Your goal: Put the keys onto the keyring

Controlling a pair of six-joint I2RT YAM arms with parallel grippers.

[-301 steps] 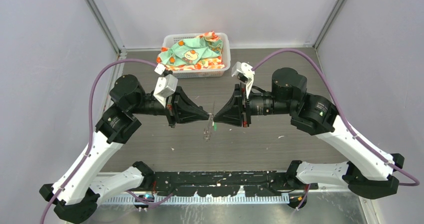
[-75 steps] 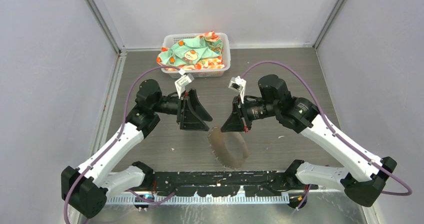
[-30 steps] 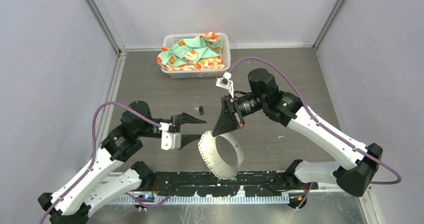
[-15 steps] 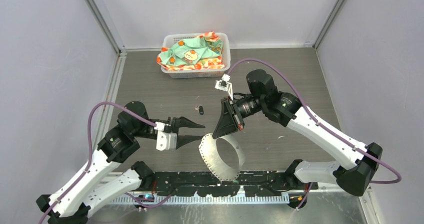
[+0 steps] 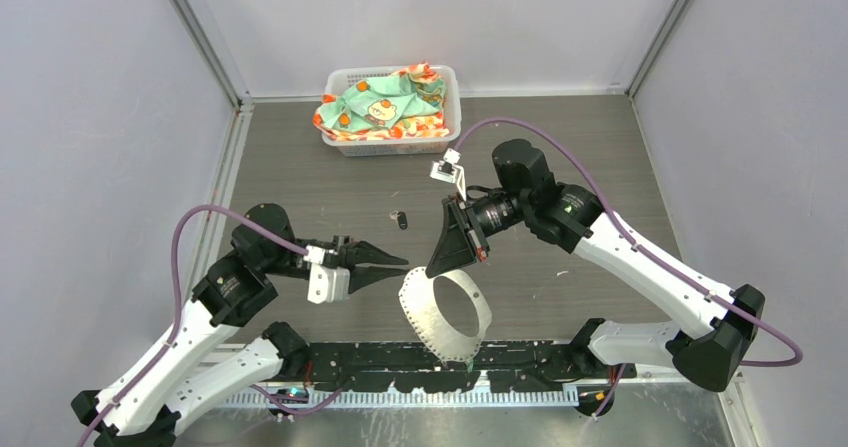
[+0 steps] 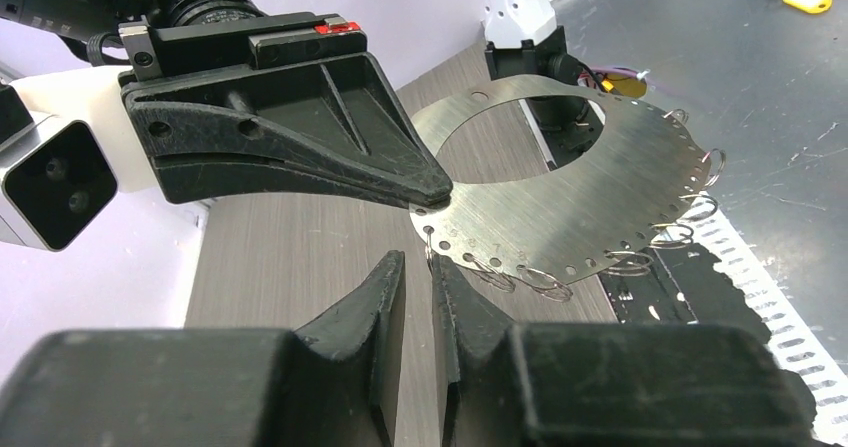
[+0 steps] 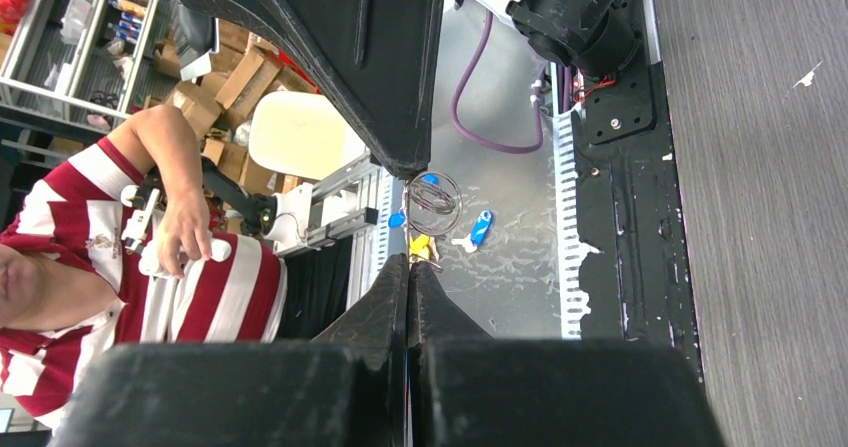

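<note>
The keyring [image 5: 447, 312] is a thin silver-grey loop with holes and small wire rings along its edge. My right gripper [image 5: 431, 270] is shut on its upper left edge and holds it up, tilted, over the table's front middle. In the right wrist view the right gripper [image 7: 410, 262] is pressed shut, with the loop edge-on between the fingers. My left gripper [image 5: 403, 264] is open by a narrow gap, just left of the held edge. In the left wrist view the left gripper [image 6: 418, 259] is empty and almost touches a small wire ring on the keyring [image 6: 590, 192]. The black-headed key [image 5: 402, 221] lies on the table behind the grippers. The green-headed key hangs at the keyring's lower edge.
A white basket [image 5: 455, 95] holding a green and orange patterned cloth [image 5: 385, 102] stands at the back middle. The black mounting rail [image 5: 440, 359] runs along the table's front edge under the keyring. Grey walls close both sides.
Over ten seconds the arms parted from mid-table; the right gripper now holds the keyring up. In the last half second the left gripper has narrowed.
</note>
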